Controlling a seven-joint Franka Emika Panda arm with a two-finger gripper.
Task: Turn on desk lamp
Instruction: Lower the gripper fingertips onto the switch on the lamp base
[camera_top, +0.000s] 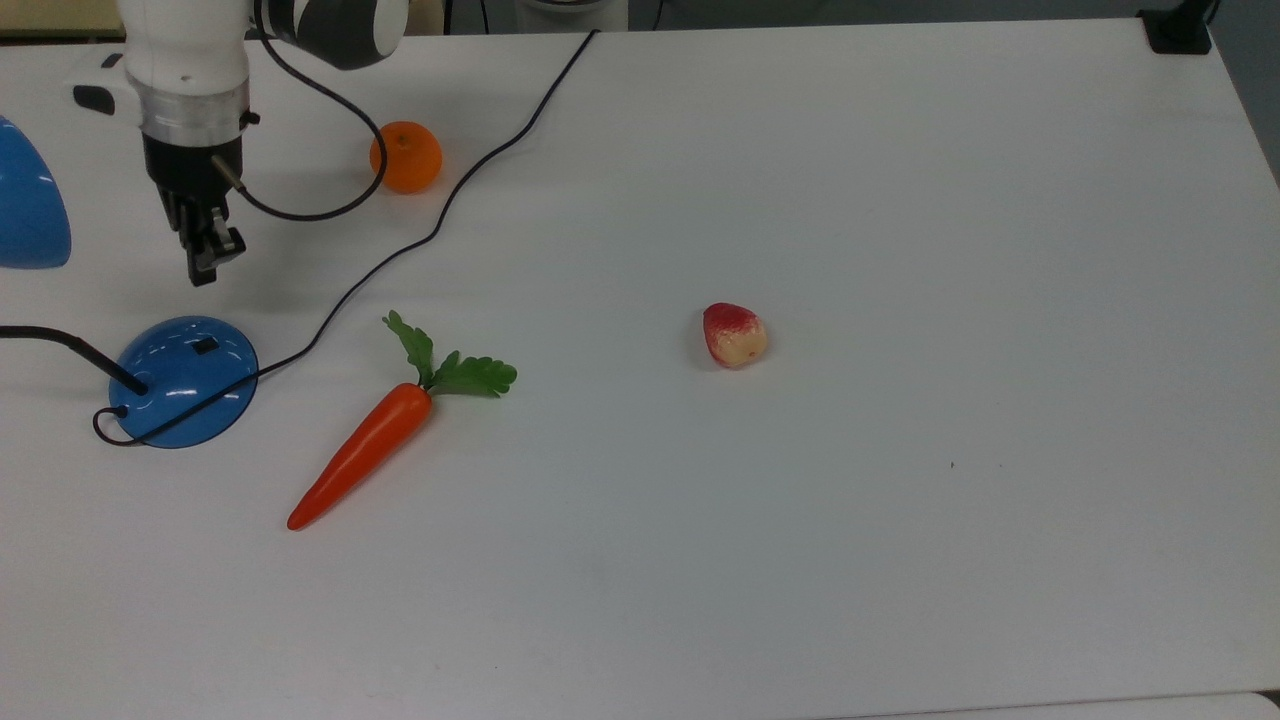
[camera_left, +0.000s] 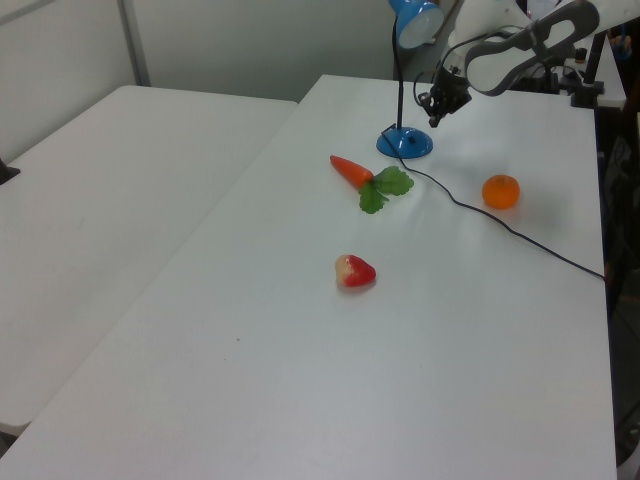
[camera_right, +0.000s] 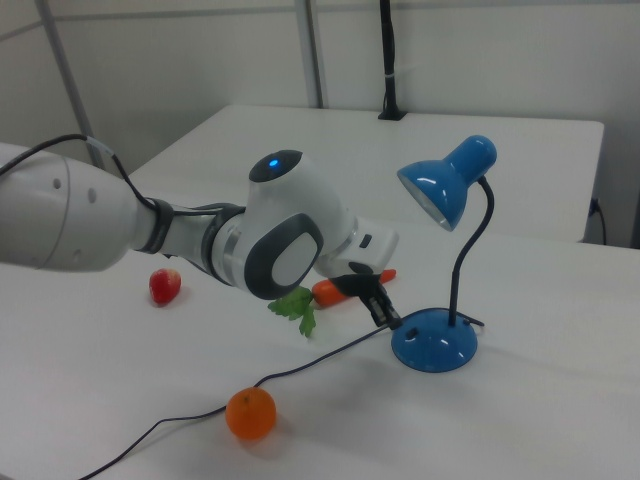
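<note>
The desk lamp has a glossy blue dome base (camera_top: 178, 372) with a small black switch (camera_top: 205, 345) on top, a thin black neck and a blue shade (camera_top: 25, 215). In the right view the base (camera_right: 433, 346) sits under the shade (camera_right: 438, 188). My gripper (camera_top: 203, 270) hangs just above and behind the base in the top view, pointing down, fingers shut with nothing between them. In the left view the gripper (camera_left: 434, 119) is just right of the base (camera_left: 405, 145). The gripper (camera_right: 390, 318) nearly reaches the base's left rim in the right view.
The lamp's black cord (camera_top: 440, 225) runs across the table past an orange (camera_top: 405, 157). A toy carrot (camera_top: 362, 452) lies right of the base in the top view, and a red-and-cream fruit (camera_top: 733, 335) sits mid-table. The white arm (camera_right: 150, 230) reaches in from the right view's left.
</note>
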